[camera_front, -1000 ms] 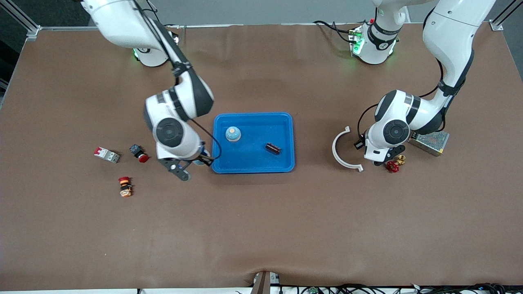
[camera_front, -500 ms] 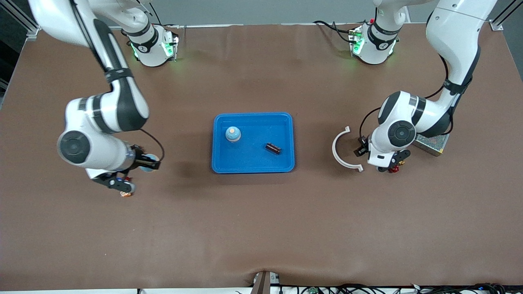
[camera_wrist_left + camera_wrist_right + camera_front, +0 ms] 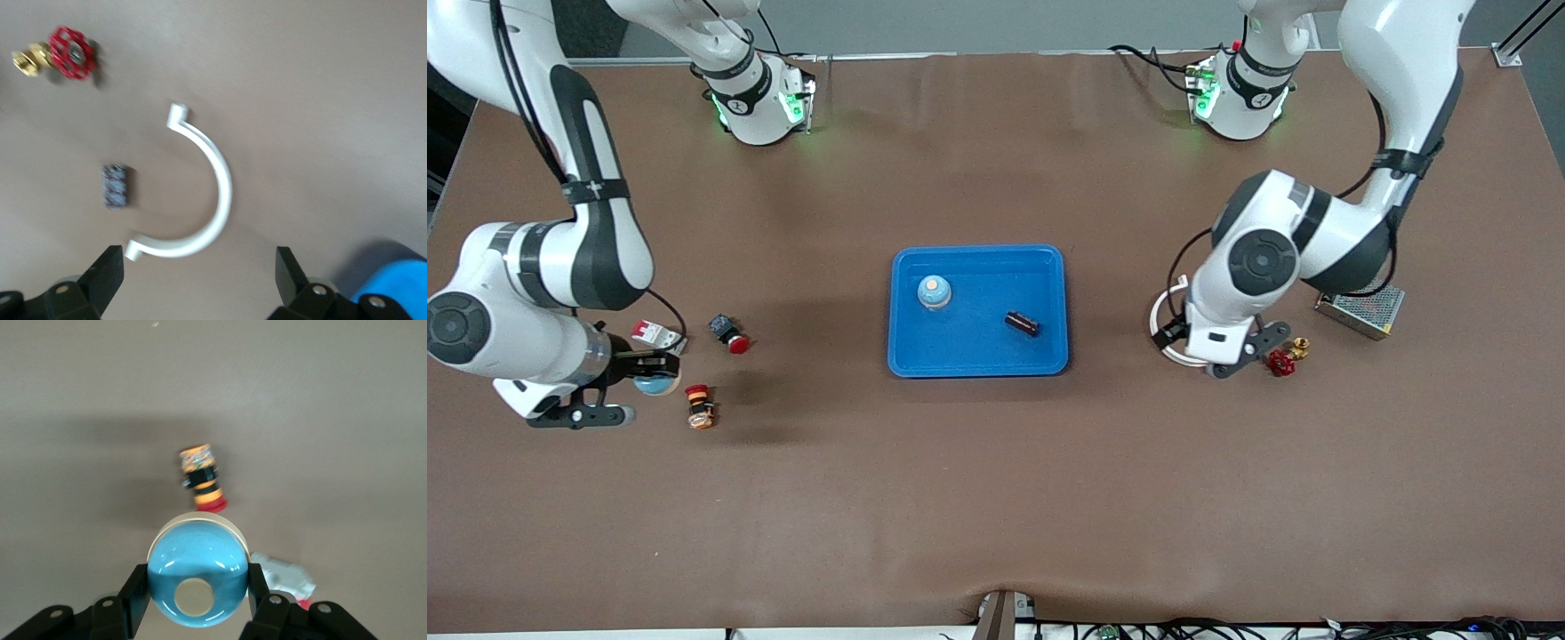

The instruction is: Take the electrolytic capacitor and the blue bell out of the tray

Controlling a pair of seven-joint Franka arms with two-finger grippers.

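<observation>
Bell point(image 3: 197, 583): clamped in right gripper point(image 3: 649, 366) over table at 8 o'clock of tray point(image 3: 978, 366), apparently for set-down; capacitor point(image 3: 1022, 324) lies in tray; left gripper point(image 3: 198, 257) hangs spread above white clamp point(image 3: 217, 193).

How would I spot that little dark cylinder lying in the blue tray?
Find the bright-blue tray mid-table. Inside lie two things: a round blue bell and the dark capacitor, nearer the front camera, toward the left arm's end. It is the only dark, tube-shaped one.

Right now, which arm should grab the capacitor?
Probably left: the left pincer is open and empty, and the capacitor lies toward its end of the tray. The right pincer grips a blue bell.
</observation>
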